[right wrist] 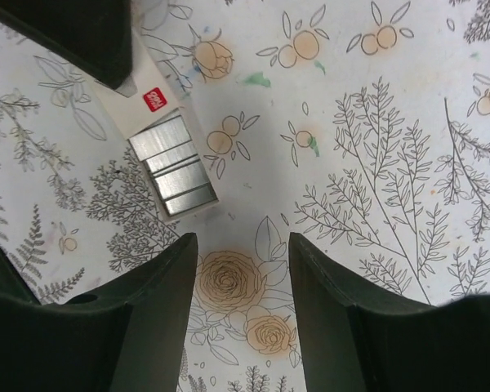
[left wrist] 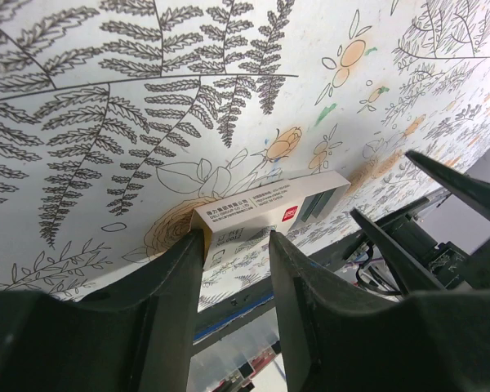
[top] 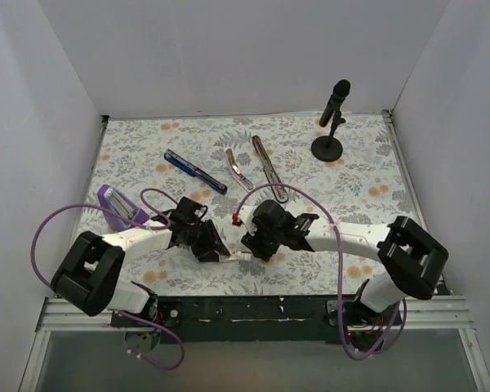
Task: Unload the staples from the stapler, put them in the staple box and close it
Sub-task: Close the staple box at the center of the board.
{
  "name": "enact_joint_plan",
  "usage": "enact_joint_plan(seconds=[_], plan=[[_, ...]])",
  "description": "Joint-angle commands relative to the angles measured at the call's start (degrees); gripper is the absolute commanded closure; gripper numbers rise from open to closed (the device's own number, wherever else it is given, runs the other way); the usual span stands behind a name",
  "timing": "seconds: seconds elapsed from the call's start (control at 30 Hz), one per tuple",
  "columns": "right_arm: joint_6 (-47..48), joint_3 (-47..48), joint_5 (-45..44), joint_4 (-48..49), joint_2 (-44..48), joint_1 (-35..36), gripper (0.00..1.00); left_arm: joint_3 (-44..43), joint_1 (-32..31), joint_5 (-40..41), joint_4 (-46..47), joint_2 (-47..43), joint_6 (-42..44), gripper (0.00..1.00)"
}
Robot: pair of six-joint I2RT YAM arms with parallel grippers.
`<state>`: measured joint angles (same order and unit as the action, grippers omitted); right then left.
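Observation:
The stapler lies spread out at the middle back of the mat. Its blue-and-black arm (top: pixel 194 172), a short silver strip (top: pixel 238 169) and the long silver channel (top: pixel 269 167) lie side by side. Both grippers are well in front of it. My left gripper (top: pixel 220 251) (left wrist: pixel 235 237) is shut on one end of a small white staple box (left wrist: pixel 265 206) (right wrist: pixel 151 102). The box's other end is open, with silver staples (right wrist: pixel 171 167) showing inside. My right gripper (top: pixel 247 243) (right wrist: pixel 242 245) hovers open over the mat just beside that end, with nothing between its fingers.
A purple block (top: pixel 118 204) lies at the left edge of the floral mat (top: pixel 351 180). A black microphone on a round stand (top: pixel 330 122) stands at the back right. White walls close in the back and sides. The table's near edge runs just in front of the grippers.

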<state>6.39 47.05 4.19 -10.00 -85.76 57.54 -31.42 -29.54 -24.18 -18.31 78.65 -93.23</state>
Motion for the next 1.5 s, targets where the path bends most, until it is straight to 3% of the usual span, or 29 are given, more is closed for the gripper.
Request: enact_joint_plan(seconds=[0.0,0.63,0.93,1.47], plan=[[-5.5,-0.9,-3.65,3.58,-2.31,-0.32,0.44,-0.93,-0.08,3.62,-1.12,1.06,1.73,0.63],[-8.06,1.38,-2.08,9.47,-8.02,-0.5,0.45,0.74,-0.08,1.16,3.28,2.56,2.18,0.65],[-3.59,-1.52,-2.34,12.46,-6.71,-2.34,0.45,0.75,-0.08,1.6,3.63,4.14,4.37,0.66],[-6.48,-1.88,5.74,16.68,-8.19,-2.78,0.46,0.75,-0.17,0.28,7.58,4.66,1.74,0.67]])
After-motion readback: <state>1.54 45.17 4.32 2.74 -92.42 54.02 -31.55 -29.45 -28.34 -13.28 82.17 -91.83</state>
